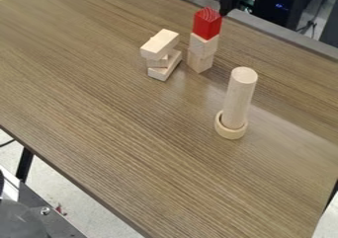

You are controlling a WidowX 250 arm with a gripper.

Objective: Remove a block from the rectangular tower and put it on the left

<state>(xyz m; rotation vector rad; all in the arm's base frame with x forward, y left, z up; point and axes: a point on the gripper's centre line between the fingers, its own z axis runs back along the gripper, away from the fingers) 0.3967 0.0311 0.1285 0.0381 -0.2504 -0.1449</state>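
Wood-grain table [132,158], pale floor [63,190] below; red-topped block tower [203,44].

No readable text, labels or numbers.

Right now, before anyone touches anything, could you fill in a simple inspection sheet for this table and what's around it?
Surface: brown wood-grain table, blocks near its far edge.
Job's things: red block on top of two plain blocks; beside them, a low stack of plain oblong blocks laid at differing angles.
Clutter: wooden cylinder upright in a wooden ring.
Grippers: one, black, at the top edge near the red block, fingers apart, nothing seen between them.
Cables: thin dark ones beyond the far edge.
Surroundings: dark equipment with blue lights; pale floor below.
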